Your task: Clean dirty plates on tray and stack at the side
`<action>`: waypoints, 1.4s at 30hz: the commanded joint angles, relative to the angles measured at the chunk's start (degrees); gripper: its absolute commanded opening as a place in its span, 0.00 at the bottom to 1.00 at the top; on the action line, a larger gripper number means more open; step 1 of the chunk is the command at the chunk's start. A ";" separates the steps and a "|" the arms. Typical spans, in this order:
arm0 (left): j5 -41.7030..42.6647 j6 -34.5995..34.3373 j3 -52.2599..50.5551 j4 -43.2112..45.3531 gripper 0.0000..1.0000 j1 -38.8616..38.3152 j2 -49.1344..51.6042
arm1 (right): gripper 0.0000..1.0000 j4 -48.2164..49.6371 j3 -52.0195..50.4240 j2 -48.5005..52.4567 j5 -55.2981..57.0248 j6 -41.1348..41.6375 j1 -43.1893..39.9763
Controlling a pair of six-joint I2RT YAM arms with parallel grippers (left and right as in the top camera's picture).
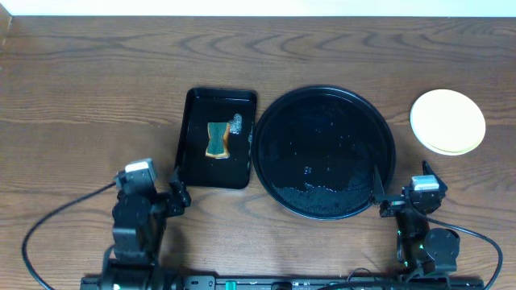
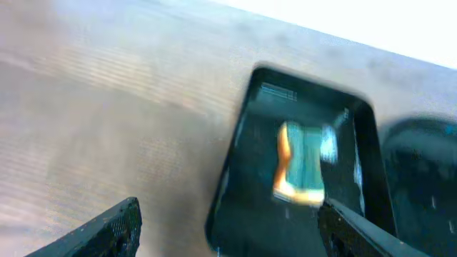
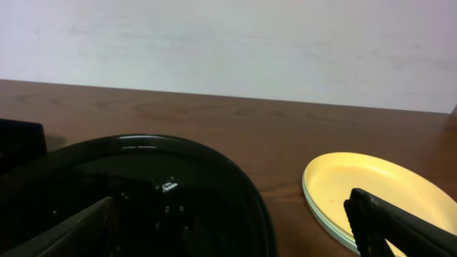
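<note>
Both grippers stood wide open and held nothing. The plates [image 1: 447,121] lay stacked on the table [image 1: 97,80], a yellow one uppermost, just right of the round tray [image 1: 322,121] and ahead-right of the right gripper [image 1: 401,181]. One finger [image 1: 376,181] of that gripper overlapped the tray's near rim. The left gripper [image 2: 230,210] hovered beside the small tray [image 1: 189,161], which held a sponge [image 1: 218,139].
</note>
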 commanded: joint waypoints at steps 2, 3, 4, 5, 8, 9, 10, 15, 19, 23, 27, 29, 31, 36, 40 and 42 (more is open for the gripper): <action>1.01 -0.46 -8.04 8.02 0.80 2.23 -7.54 | 0.99 -0.24 -0.07 -0.35 -0.24 -0.50 0.48; 1.01 -0.39 -9.66 10.25 0.80 2.54 -9.07 | 0.99 -0.24 -0.07 -0.35 -0.24 -0.50 0.48; 1.01 -0.13 -11.19 12.59 0.80 2.75 -10.34 | 0.99 -0.24 -0.07 -0.35 -0.24 -0.50 0.48; 1.01 0.55 -12.90 15.39 0.80 2.91 -11.74 | 0.99 -0.24 -0.07 -0.35 -0.24 -0.50 0.48; 1.03 4.13 -17.16 22.71 0.80 2.99 -15.23 | 0.99 -0.24 -0.07 -0.35 -0.24 -0.50 0.48; 1.07 5.55 -18.01 24.17 0.80 2.99 -16.37 | 0.99 -0.24 -0.07 -0.35 -0.24 -0.50 0.48; 1.09 7.13 -17.97 24.00 0.80 2.99 -16.96 | 0.99 -0.24 -0.07 -0.35 -0.24 -0.50 0.48; 2.27 12.68 -17.97 21.29 0.80 2.99 -17.84 | 0.99 -0.24 -0.07 -0.35 -0.22 -0.50 0.48; 2.25 12.09 -17.97 17.00 0.80 2.99 -17.81 | 0.99 -0.24 -0.07 -0.35 -0.24 -0.50 0.48; 2.27 12.07 -17.97 17.03 0.80 2.99 -17.81 | 0.99 -0.24 -0.07 -0.35 -0.24 -0.50 0.48; 2.27 12.07 -17.97 17.00 0.80 2.99 -17.66 | 0.99 -0.24 -0.07 -0.35 -0.24 -0.50 0.48; 2.27 12.07 -17.97 17.00 0.80 2.99 -17.64 | 0.99 -0.24 -0.07 -0.35 -0.24 -0.50 0.48; 2.27 12.07 -17.97 17.00 0.80 2.99 -17.64 | 0.99 -0.24 -0.07 -0.35 -0.24 -0.50 0.48; 2.27 12.07 -17.97 17.00 0.80 2.99 -17.64 | 0.99 -0.24 -0.07 -0.35 -0.24 -0.50 0.48; 2.27 12.07 -17.97 17.00 0.80 2.99 -17.64 | 0.99 -0.24 -0.07 -0.35 -0.24 -0.50 0.48; 2.27 12.07 -17.97 17.00 0.80 2.99 -17.64 | 0.99 -0.24 -0.07 -0.35 -0.24 -0.50 0.48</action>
